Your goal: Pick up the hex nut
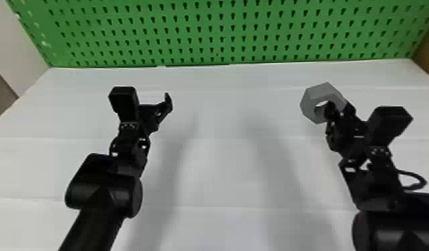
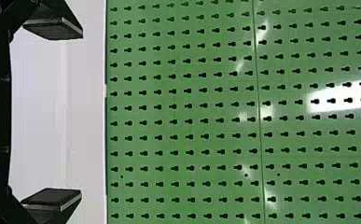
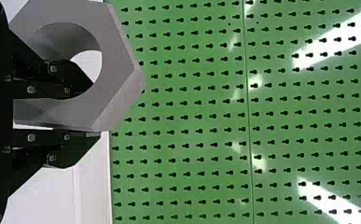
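So the back is all green pegboard (image 1: 224, 31), rows and rows of little keyhole slots, with bright light glare (image 2: 343, 94) bouncing off it. White table (image 1: 220, 173) in front, faint crosswise lines on it. Pale panel (image 1: 21, 36) on the left, brownish one (image 1: 428, 50) on the right.

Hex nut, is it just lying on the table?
No, the right tool grips the hex nut, with one finger through its hole.

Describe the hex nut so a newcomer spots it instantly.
From the green pegboard, drop to the white surface before it, then find the robot's right gripper. It grips the hex nut, one finger through the hole. Grey and six-sided, the nut stands out against the black arm.
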Controlling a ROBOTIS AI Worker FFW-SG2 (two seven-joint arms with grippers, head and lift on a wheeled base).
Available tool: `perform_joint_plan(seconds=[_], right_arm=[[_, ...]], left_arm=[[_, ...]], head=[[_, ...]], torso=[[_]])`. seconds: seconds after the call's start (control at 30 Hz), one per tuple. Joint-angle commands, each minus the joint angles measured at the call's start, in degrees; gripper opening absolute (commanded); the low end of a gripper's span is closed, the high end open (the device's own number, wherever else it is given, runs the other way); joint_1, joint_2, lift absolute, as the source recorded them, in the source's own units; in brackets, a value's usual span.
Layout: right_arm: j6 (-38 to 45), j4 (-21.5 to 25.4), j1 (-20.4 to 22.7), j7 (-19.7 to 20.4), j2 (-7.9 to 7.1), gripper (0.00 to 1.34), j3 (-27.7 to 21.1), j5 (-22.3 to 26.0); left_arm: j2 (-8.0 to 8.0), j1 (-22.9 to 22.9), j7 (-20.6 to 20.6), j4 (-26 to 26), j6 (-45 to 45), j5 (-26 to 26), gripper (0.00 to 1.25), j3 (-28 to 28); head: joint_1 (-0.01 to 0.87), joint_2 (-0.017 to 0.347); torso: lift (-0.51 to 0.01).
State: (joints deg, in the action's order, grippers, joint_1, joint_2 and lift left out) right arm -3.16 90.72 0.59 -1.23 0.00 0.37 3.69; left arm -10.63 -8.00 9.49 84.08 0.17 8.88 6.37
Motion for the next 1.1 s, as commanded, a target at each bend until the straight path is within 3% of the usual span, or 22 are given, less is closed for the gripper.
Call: perform_joint_plan(seconds=[0.0,1.07], right_arm=[[0.00,-0.11,-0.15,0.00,0.05,0.27,0.07,0.00],[-0.35,-0.55,-0.24,0.00,0.05,0.27,0.51,0.00]], left_arm=[[0.00,0.00,0.00,-0.05,0.00,0.00,1.16,0.04],[0.00,0.44,0.00,0.03,-0.09,0.09,1.16,-0.13]], head=[[0.785,0.149],[0.785,0.149]], torso=[[-0.085],[-0.085]])
